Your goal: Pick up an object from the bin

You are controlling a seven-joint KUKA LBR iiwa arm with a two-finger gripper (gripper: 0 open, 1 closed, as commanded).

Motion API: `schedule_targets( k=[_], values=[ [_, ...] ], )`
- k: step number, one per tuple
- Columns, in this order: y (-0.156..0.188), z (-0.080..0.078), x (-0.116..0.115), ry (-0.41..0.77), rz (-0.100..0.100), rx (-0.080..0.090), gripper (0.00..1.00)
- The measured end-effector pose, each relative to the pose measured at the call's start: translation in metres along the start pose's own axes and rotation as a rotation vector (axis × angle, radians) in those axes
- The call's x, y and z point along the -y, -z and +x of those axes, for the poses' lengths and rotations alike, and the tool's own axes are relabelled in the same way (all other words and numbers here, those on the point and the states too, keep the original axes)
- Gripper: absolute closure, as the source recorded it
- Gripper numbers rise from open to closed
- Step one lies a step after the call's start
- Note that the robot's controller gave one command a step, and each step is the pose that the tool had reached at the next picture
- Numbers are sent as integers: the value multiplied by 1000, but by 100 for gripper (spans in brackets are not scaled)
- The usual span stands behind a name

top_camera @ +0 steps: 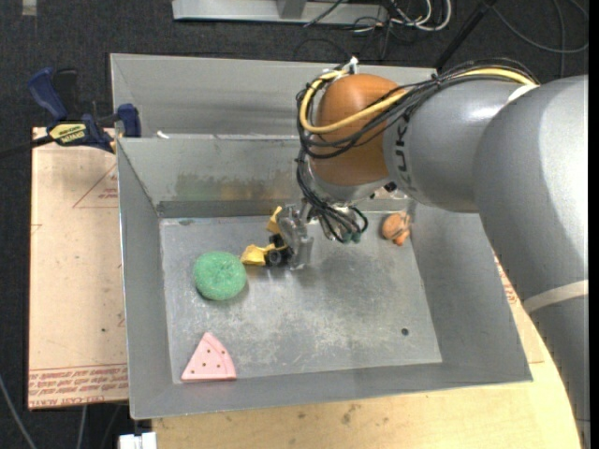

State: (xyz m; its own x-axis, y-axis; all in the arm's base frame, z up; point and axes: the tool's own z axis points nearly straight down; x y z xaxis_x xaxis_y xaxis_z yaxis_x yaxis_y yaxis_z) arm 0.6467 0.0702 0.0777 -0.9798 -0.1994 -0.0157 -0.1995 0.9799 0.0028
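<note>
The gripper (298,243) hangs low over the back half of the grey bin (356,318), its tip close to the floor. Whether it is open or closed cannot be told, because the metal tip reads as one grey block under the wrist. Nothing can be seen held in it.

The nearest thing is a small yellow and black toy (264,253). It lies just to the left of the gripper's tip, on the bin floor, close enough that it is unclear whether the two touch. A further bit of yellow shows just behind and left of the tip, and whether it belongs to the same toy is hard to make out.

Further left of the gripper, beyond the toy, lies a round green pad (220,276), apart from the toy. Well in front and to the left, near the front wall, lies a pink wedge with small dark dots (209,359). To the right of the gripper, near the back wall, sits a small orange thing (396,228), too small to name.

Nothing lies between the gripper and the toy. The floor in front of the gripper and to its right is bare metal.

The orange cover (354,124) on the wrist and the dark cables (339,221) below it hide the gripper's upper part. The grey arm (487,148) covers the bin's right rear corner.
</note>
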Motion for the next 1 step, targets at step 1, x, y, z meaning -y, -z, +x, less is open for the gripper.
schedule_targets(
  k=[1],
  values=[
    [-5, 4, 1, 0, 1, -11, 0]
  ],
)
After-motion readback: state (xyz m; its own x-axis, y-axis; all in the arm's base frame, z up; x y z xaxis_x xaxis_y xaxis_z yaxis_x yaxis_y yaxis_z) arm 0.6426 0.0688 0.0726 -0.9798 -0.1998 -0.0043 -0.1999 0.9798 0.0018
